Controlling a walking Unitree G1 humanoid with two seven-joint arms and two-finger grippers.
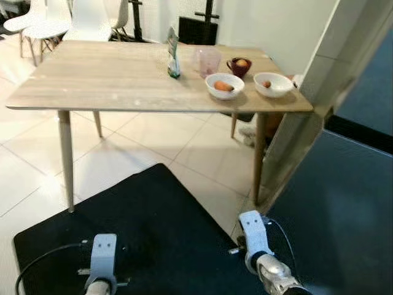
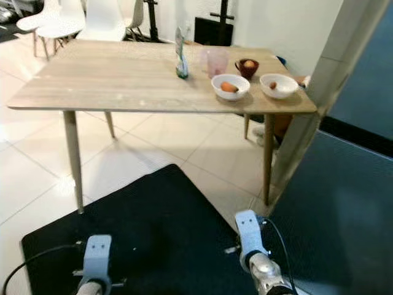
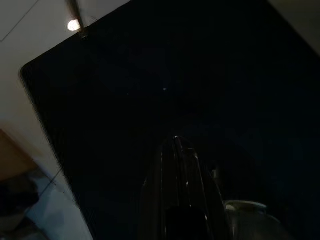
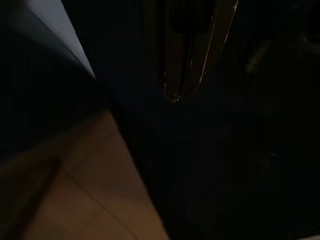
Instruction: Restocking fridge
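Table (image 1: 110,80) still holds bowls (image 1: 225,85), cup (image 1: 208,61), pouch (image 1: 174,54) near its right edge; nothing restocked yet. Both grippers are moving, fingers closed together, empty.

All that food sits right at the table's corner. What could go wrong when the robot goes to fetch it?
The two white bowls sit close to the table edge, so a clumsy reach might push one off. The tall green packet could tip over if brushed. The dark fridge door stands close on the right and might get bumped.
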